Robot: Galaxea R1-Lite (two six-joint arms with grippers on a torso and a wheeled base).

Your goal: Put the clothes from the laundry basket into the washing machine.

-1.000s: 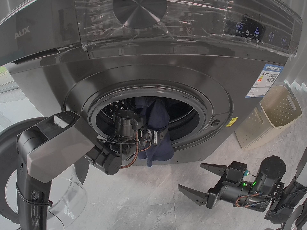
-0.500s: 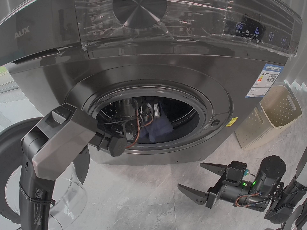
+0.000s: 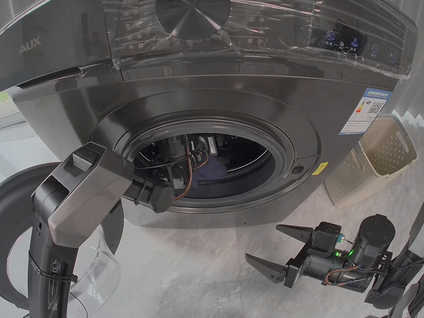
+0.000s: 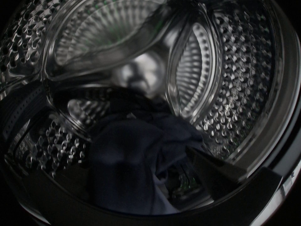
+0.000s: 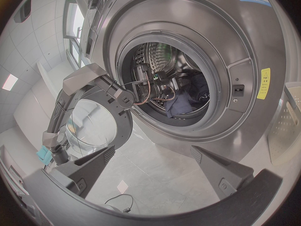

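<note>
- We face the washing machine (image 3: pixel 265 98), its door open.
- The laundry basket (image 3: pixel 384 155) stands just beside it, on our right.
- Dark blue clothes (image 3: pixel 212 169) lie inside the drum (image 4: pixel 244 79).
- Our left gripper (image 4: pixel 141 154) is in the drum by them, fingers apart.
- Our right gripper (image 3: pixel 263 244) hangs over the floor (image 3: pixel 198 266), spread wide.

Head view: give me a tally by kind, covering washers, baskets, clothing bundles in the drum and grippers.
washing machine: 1
laundry basket: 1
dark blue clothes bundle in the drum: 1 (number of pieces unclear)
grippers: 2, left gripper and right gripper
Total: 5
</note>
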